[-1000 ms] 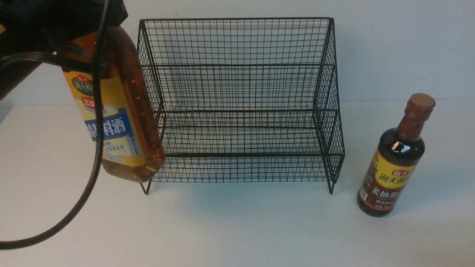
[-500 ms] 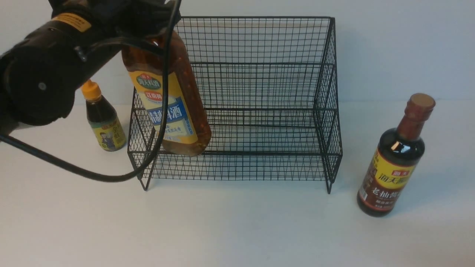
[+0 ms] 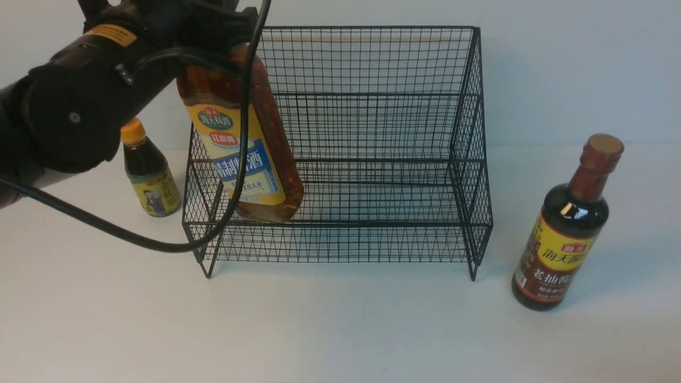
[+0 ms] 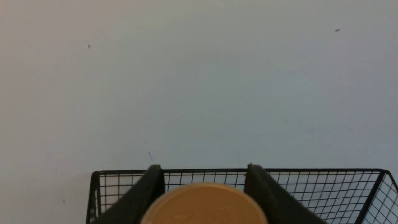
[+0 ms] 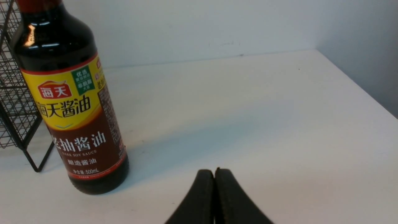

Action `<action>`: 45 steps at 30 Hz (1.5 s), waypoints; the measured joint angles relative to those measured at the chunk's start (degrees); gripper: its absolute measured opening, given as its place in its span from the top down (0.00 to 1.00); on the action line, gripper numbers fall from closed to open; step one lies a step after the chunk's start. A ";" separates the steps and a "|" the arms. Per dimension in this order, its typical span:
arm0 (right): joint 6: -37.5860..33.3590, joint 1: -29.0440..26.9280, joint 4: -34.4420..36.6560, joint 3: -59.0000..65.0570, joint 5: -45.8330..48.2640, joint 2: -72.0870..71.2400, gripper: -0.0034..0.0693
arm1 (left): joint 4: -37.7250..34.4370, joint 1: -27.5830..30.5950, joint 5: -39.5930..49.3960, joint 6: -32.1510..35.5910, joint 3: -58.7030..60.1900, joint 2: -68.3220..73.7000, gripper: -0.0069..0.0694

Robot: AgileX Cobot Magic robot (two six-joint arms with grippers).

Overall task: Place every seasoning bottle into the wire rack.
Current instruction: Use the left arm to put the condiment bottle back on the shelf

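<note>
A plain white bench [image 3: 340, 330] meets a bare pale wall [image 3: 574, 69] close behind the things. The right wrist view shows a second wall closing the bench's far right corner.

The wire rack [image 3: 372, 127] stands on the bench with its tall mesh back to the wall. The left claw [image 4: 202, 177] grasps the amber bottle [image 3: 242, 159] at the top and holds it tilted inside the rack's left end, base low over the front tier. I cannot tell whether the base touches the wire. The small squeeze bottle [image 3: 149, 175] stands on the bench just left of the rack. The dark bottle [image 3: 564, 239] stands on the bench near the rack's right side, apart from it.

In the front view the left arm [image 3: 80, 106] and its black cable [image 3: 159, 247] cover the grip. The left wrist view shows it: two black fingers [image 4: 146, 193] either side of the tan cap [image 4: 203, 202], with the rack's top edge beyond. The front view does not show the right claw [image 5: 214, 174]. Its own camera shows it clenched on nothing, fingertips pressed together above bare bench, with the dark bottle's label close by.
</note>
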 joint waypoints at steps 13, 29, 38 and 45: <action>0.00 0.00 -0.12 0.00 0.00 0.00 0.97 | -20.41 -0.08 -0.56 20.56 -0.19 -0.05 0.51; 0.00 0.00 -0.15 0.00 0.00 0.00 0.97 | -29.54 -2.65 2.95 31.10 -0.19 3.58 0.51; 0.00 0.00 -0.15 0.00 0.00 0.00 0.97 | -36.49 -2.70 4.79 36.56 -0.59 5.60 0.51; 0.00 0.00 -0.15 0.00 -0.02 0.00 0.97 | -36.98 -2.70 5.91 37.95 -1.27 6.49 0.51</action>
